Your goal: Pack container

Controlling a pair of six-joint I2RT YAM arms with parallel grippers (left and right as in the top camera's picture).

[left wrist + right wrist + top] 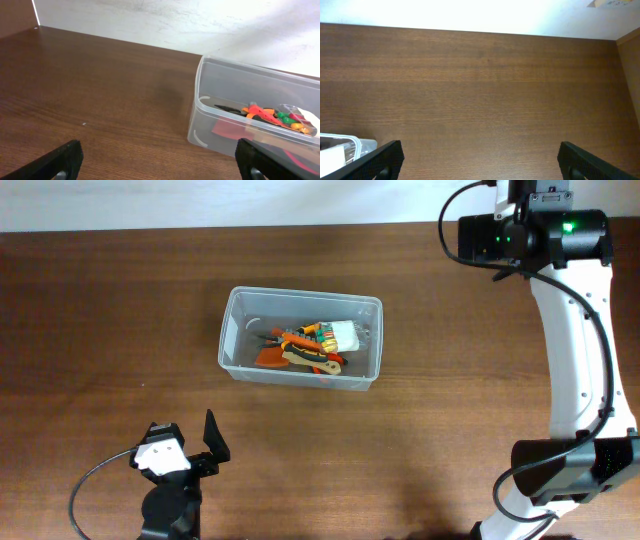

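Observation:
The container (232, 330), a clear bluish tub, stands at the table's middle. It holds several tools with orange, red and tan handles (305, 350) and a small white box of coloured bits (340, 333). My left gripper (186, 437) is open and empty near the front edge, below and left of the tub. In the left wrist view its fingers (160, 162) frame bare table, with the container (200, 90) ahead to the right. My right gripper (480, 162) is open and empty over bare table, with a corner of the container (366, 145) at the lower left.
The right arm (575, 350) runs along the table's right side. A white wall (175, 20) borders the far edge of the brown wooden table (110, 310). The table's right edge shows in the right wrist view (627, 75).

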